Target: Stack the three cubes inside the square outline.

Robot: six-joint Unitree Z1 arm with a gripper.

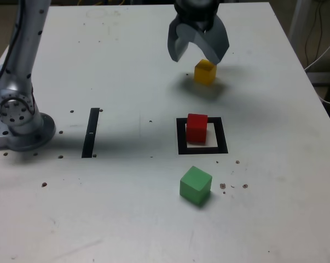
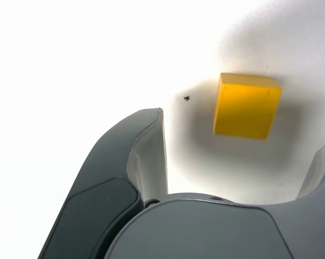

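Note:
The yellow cube (image 1: 204, 72) (image 2: 247, 106) rests on the white table at the far side, apart from the others. My gripper (image 1: 198, 55) (image 2: 243, 140) hangs just above it, open, its two dark fingers spread to either side with nothing between them. The red cube (image 1: 197, 127) stands inside the black square outline (image 1: 202, 148), toward its left edge. Nearer the camera, the green cube (image 1: 195, 185) lies on the table just outside the outline.
A narrow black strip (image 1: 91, 132) lies on the table at the exterior view's left, near the arm's silver base (image 1: 19, 118). Small dark specks dot the tabletop (image 1: 126, 208). Cables hang past the table's edge at the exterior view's right.

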